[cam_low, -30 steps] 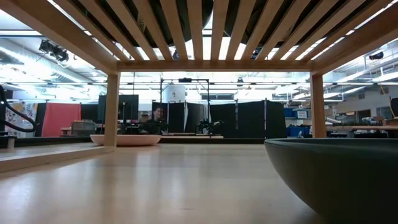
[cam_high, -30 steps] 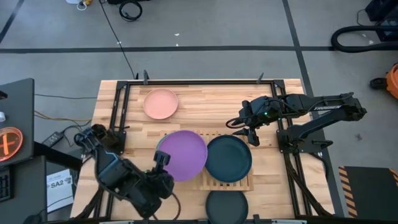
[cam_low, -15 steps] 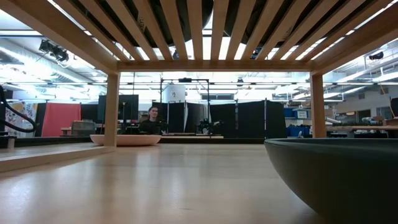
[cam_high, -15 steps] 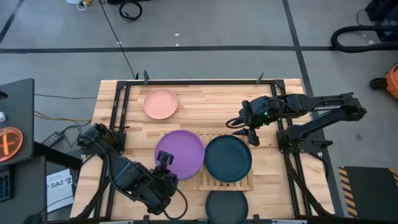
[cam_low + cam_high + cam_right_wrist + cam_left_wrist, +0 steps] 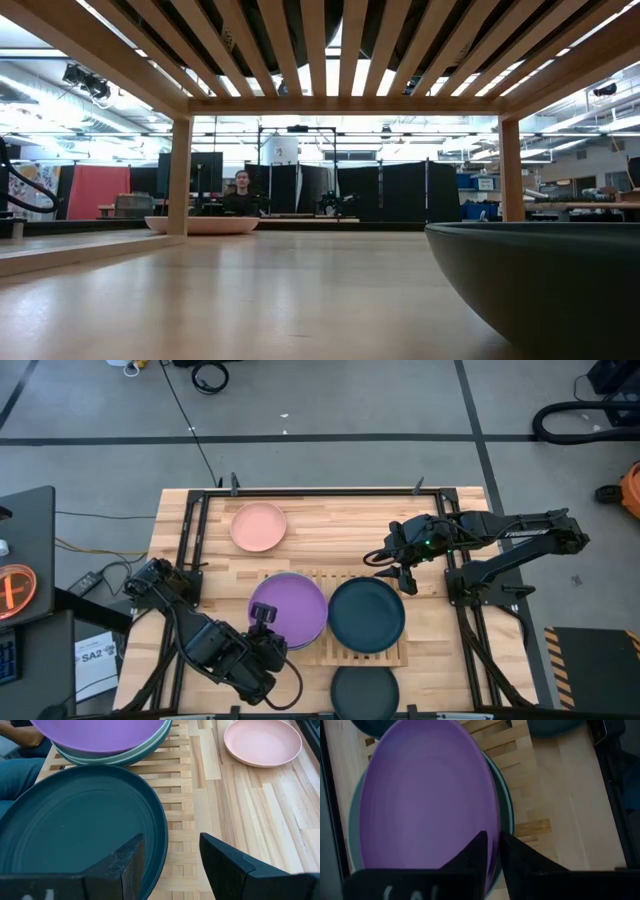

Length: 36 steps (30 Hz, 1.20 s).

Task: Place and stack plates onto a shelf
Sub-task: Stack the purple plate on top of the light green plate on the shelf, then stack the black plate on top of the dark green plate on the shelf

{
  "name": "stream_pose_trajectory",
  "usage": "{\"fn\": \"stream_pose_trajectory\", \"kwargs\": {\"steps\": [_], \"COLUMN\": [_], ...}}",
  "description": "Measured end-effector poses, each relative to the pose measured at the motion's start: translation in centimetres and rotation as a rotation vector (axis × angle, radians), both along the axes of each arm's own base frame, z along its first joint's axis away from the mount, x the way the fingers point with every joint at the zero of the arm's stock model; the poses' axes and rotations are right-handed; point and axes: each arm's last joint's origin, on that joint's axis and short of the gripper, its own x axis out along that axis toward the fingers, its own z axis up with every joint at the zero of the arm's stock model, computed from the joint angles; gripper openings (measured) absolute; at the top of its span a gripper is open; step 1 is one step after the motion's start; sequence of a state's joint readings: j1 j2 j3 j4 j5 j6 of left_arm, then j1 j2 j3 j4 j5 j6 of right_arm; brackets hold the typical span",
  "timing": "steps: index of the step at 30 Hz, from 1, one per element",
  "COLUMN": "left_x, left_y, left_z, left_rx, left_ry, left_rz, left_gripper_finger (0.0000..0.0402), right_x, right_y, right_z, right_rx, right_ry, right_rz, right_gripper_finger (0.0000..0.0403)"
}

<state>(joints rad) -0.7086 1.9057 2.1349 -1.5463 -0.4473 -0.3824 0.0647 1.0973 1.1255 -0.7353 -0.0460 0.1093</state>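
Observation:
A purple plate (image 5: 288, 610) lies on top of a stack of pale and mint plates (image 5: 125, 752) on the left half of the slatted wooden shelf (image 5: 322, 575). My left gripper (image 5: 264, 612) is shut on the purple plate at its near left edge. A dark teal plate (image 5: 368, 614) lies on the shelf's right half. My right gripper (image 5: 398, 572) hangs open above that plate's far edge, with nothing between its fingers. A salmon pink plate (image 5: 259, 526) rests on the tabletop at the far left. A black plate (image 5: 365, 692) sits at the near edge. My left gripper has the purple plate's rim (image 5: 493, 851) between its two fingers, one finger (image 5: 476, 851) over the plate's inside and the other (image 5: 514, 854) outside it. The fingers come slanting down from the table's near left. The plate lies flat on the stack below.
A black metal frame (image 5: 195, 530) runs along the table's edges. In the low view the shelf's slats (image 5: 320, 50) pass overhead, and the black plate (image 5: 540, 280) fills the right foreground. Bare wood lies between the pink plate and my right arm. A person (image 5: 240, 190) stands far off.
My left gripper has sunk with the purple plate. The plate was raised over the shelf's left half. It has come down flat onto the stack there and now lies a little more toward the table's left. My right arm has kept still.

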Motion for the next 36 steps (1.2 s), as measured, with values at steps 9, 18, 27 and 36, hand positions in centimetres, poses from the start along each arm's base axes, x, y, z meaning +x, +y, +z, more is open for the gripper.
{"fn": "stream_pose_trajectory", "kwargs": {"steps": [9, 18, 27, 36], "left_x": [0.04, 0.12, 0.13, 0.13], "left_y": [0.04, 0.15, 0.16, 0.14], "left_z": [0.01, 0.01, 0.01, 0.01], "left_rx": [-0.013, -0.036, -0.035, -0.036], "left_ry": [-0.006, -0.015, -0.015, -0.015], "left_rz": [0.026, 0.074, 0.073, 0.073], "left_gripper_finger": [0.0086, 0.0138, 0.0176, 0.0173], "right_x": [0.0, 0.0, 0.0, 0.0], "right_y": [0.0, 0.0, 0.0, 0.0], "right_z": [0.0, 0.0, 0.0, 0.0], "right_rx": [0.0, 0.0, 0.0, 0.0], "right_ry": [0.0, 0.0, 0.0, 0.0], "right_rz": [0.0, 0.0, 0.0, 0.0], "right_gripper_finger": [0.0194, 0.0194, 0.0194, 0.0194]}}
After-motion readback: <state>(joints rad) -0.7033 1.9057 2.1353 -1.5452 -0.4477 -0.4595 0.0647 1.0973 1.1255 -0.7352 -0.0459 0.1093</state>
